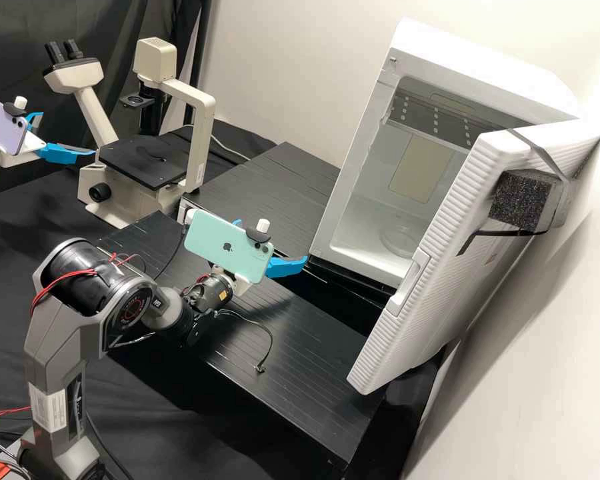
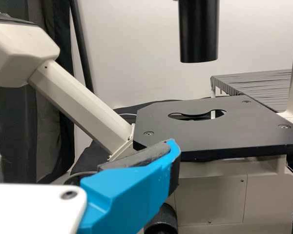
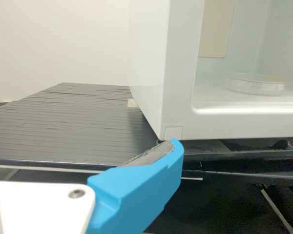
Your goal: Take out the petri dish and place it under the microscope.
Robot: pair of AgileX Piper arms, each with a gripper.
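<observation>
Though open, bulky door (image 1: 407, 333) beside cabinet (image 1: 362, 157)

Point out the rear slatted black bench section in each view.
High view: rear slatted section, between microscope and white cabinet.
Left wrist view: slatted section, beyond the microscope's stage.
Right wrist view: slatted section, beside the cabinet.
Shared landmark: pale wall.

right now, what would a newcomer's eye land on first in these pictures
Probably the large white cabinet at the high view's right, its ribbed white door standing open. Next, the cream microscope with a flat black stage, at upper left there. The clear round petri dish on the cabinet's floor is fainter.
</observation>
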